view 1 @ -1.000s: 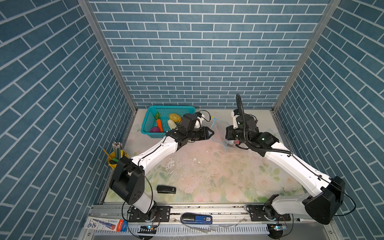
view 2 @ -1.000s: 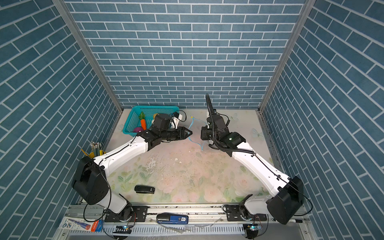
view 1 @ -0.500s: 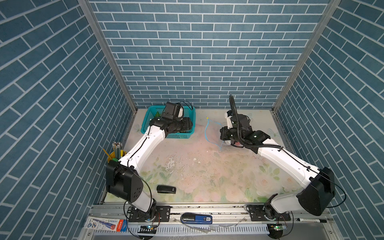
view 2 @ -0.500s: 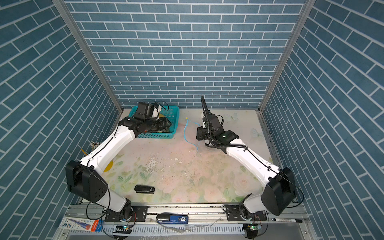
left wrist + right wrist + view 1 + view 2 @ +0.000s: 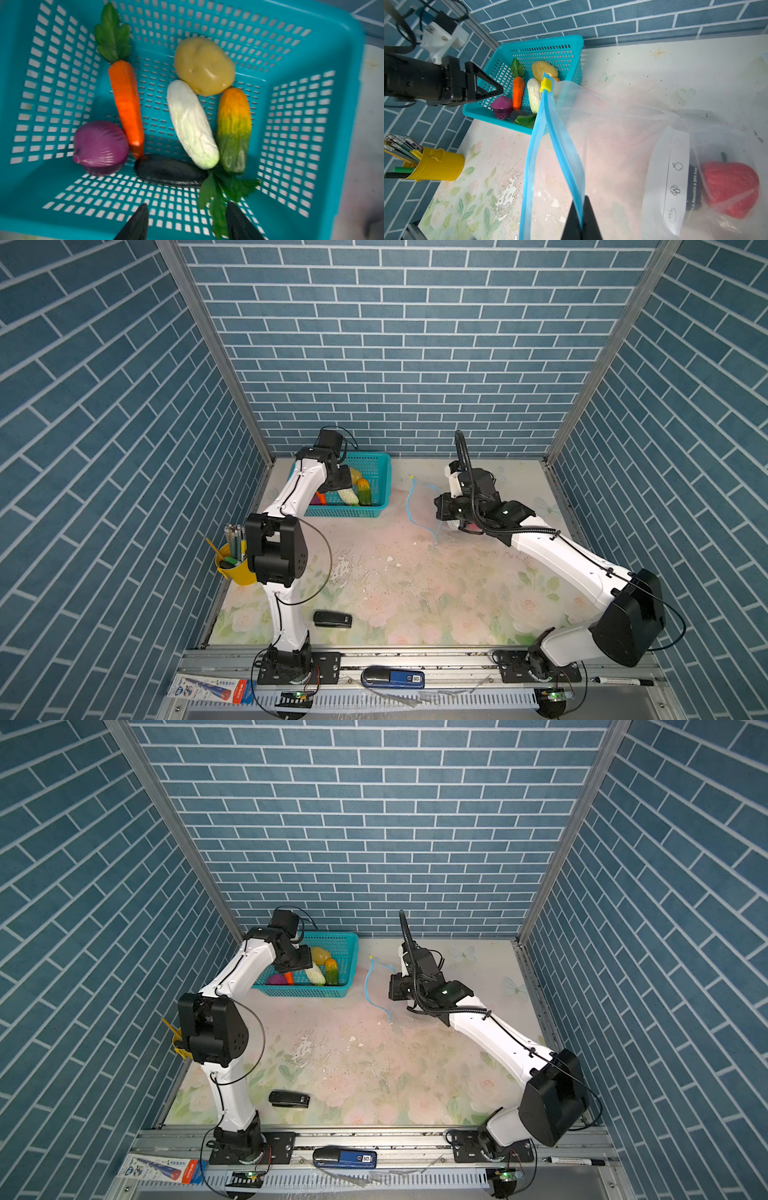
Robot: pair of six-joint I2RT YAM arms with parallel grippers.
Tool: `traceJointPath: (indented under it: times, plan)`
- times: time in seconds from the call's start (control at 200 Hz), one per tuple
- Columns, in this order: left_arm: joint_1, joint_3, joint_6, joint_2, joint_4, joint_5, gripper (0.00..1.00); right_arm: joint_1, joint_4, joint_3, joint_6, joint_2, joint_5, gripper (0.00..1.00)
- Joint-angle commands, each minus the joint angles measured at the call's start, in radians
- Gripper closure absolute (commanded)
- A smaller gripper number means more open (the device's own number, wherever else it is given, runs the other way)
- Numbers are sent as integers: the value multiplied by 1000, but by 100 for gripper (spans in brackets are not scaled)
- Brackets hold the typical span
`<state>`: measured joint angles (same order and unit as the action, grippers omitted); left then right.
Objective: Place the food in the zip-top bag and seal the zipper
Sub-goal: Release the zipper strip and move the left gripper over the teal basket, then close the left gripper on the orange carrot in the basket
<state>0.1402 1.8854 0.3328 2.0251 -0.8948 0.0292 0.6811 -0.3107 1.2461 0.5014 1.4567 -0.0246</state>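
Note:
The food lies in a teal basket (image 5: 340,116): carrot (image 5: 125,104), potato (image 5: 204,65), cabbage (image 5: 192,124), onion (image 5: 100,143), eggplant (image 5: 169,172) and a green-orange piece (image 5: 233,128). My left gripper (image 5: 187,209) hangs open over the basket's near end (image 5: 340,481), holding nothing. A red piece of food (image 5: 731,187) sits inside the clear zip-top bag (image 5: 623,135). My right gripper (image 5: 580,209) is shut on one lip of the blue zipper (image 5: 560,141), holding the mouth apart from the other lip (image 5: 409,506). The yellow slider (image 5: 545,84) is at the far end.
A yellow cup of pens (image 5: 232,564) stands at the table's left edge. A black stapler (image 5: 332,619) lies near the front. The basket (image 5: 307,990) sits at the back left against the brick wall. A blue device (image 5: 392,678) rests on the front rail.
My left arm has swung from the bag's mouth back over the basket. The right gripper has kept hold of the bag's lip and shifted only slightly.

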Motion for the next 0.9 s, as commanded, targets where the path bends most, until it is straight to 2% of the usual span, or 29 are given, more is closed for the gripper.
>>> traceJointPath:
  times: [0.0,0.235,0.53,0.895]
  plan:
    - [-26,62,-44,51,-32,85,42,-2,27,-17,29,11,-20,100]
    - [-83,200,-63,204,-30,93,50,-4,23,-22,25,9,-22,100]
    - [-121,394,-55,372,-75,89,54,-4,16,-4,26,29,-35,100]
    - [-148,475,-39,474,-73,69,56,-5,3,25,25,57,-38,100]
